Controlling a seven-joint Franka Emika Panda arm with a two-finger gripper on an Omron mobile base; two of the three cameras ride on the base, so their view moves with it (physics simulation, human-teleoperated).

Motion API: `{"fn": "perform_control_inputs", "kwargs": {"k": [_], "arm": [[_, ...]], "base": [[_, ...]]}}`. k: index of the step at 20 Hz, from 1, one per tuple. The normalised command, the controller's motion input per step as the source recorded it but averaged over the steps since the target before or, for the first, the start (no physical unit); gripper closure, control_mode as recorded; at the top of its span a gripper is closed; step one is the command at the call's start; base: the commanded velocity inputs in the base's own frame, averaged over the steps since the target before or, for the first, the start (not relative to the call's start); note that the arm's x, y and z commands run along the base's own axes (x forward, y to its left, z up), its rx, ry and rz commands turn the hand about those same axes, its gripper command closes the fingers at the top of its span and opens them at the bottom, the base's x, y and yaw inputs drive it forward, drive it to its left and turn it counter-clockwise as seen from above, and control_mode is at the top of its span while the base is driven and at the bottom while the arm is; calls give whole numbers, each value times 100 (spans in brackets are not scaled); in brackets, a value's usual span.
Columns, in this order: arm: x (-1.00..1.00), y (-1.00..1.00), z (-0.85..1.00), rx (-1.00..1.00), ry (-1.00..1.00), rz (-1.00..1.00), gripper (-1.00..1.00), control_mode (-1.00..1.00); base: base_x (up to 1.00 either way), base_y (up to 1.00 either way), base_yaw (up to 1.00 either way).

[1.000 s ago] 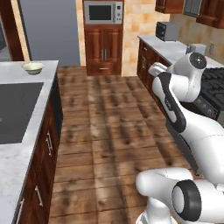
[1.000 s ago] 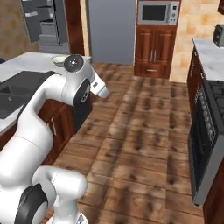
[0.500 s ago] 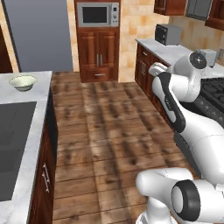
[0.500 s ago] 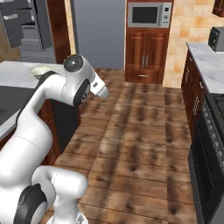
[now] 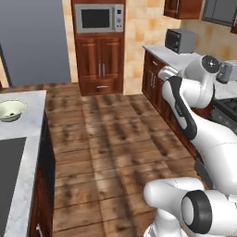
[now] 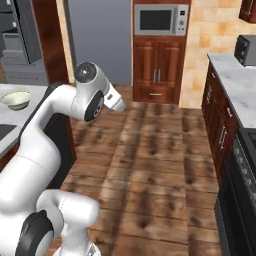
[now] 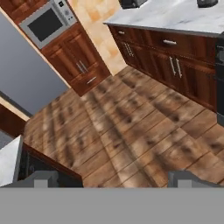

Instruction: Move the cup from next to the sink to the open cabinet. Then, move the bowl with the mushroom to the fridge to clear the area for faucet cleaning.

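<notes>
Hand view: I see the gripper (image 7: 113, 178) with its two tips standing wide apart at the bottom edge and nothing between them. It holds nothing. It looks out over wood floor (image 7: 131, 127) toward the microwave (image 7: 46, 24) and the far counter (image 7: 175, 15).

Left base view: the arm (image 5: 194, 106) is folded up at the right. The bowl (image 5: 11, 110) rests on the island (image 5: 32, 139) at the left edge, well apart from the arm. A dark corner of the sink (image 5: 7, 176) shows below the bowl. I cannot tell whether the mushroom is inside; the bowl is too small to resolve.

Right base view: the bowl (image 6: 16, 99) sits on the island to the left of the arm's elbow. The fridge (image 6: 20, 42) stands open behind it, shelves showing.

Change: over the last second the whole picture has shifted in both base views, so the base is driving and turning. The bowl has slid left and down in the left base view; that is camera motion, not bowl motion.

Judgement: the cup step looks finished, and I am approaching the bowl. The bowl is not yet within reach.
</notes>
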Motion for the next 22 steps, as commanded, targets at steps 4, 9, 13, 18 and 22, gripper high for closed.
{"fn": "perform_control_inputs", "kwargs": {"k": [4,9,13,18,22], "arm": [[0,0,0,0,0,0,-100,100],[0,0,0,0,0,0,-100,100],[0,0,0,0,0,0,-100,100],[0,0,0,0,0,0,-100,100],[0,0,0,0,0,0,-100,100]], "base": [[100,3,10],[100,0,22],[100,-8,41],[86,-9,66],[68,-9,70]]}}
